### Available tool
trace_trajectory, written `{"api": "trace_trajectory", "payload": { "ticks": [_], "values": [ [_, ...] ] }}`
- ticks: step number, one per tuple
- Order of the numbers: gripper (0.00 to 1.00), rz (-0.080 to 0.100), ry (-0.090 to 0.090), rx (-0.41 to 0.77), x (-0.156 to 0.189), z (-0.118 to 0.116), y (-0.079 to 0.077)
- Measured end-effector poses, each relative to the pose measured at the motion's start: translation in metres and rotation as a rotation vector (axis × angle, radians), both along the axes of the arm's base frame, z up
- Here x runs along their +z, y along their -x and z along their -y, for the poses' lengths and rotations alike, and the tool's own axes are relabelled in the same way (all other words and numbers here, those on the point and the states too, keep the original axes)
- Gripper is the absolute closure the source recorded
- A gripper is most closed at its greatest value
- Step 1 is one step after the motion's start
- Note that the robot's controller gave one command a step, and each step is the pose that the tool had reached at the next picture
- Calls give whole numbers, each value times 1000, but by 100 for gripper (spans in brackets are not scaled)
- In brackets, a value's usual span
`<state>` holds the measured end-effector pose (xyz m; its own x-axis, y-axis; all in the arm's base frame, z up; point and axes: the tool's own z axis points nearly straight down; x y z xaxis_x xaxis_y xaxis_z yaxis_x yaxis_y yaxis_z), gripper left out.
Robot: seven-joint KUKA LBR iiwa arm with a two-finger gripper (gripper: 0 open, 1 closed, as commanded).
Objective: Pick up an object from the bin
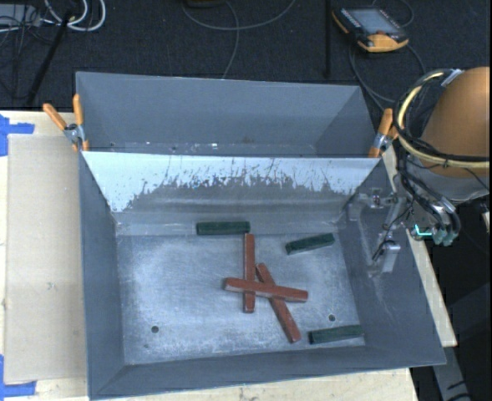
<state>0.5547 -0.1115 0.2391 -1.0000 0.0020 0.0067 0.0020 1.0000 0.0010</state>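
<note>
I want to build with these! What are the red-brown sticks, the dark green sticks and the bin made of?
The red-brown sticks look like wood or plastic: matte, straight-edged, no shine. The dark green sticks share that shape, so probably the same stuff in another colour. The bin is grey metal, dull, with pale scratches on its floor and back slope.
</note>
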Motion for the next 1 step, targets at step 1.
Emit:
{"api": "trace_trajectory", "payload": {
  "ticks": [1],
  "values": [
    [0, 1, -2, 215, -132, -12, -42]
  ]
}}
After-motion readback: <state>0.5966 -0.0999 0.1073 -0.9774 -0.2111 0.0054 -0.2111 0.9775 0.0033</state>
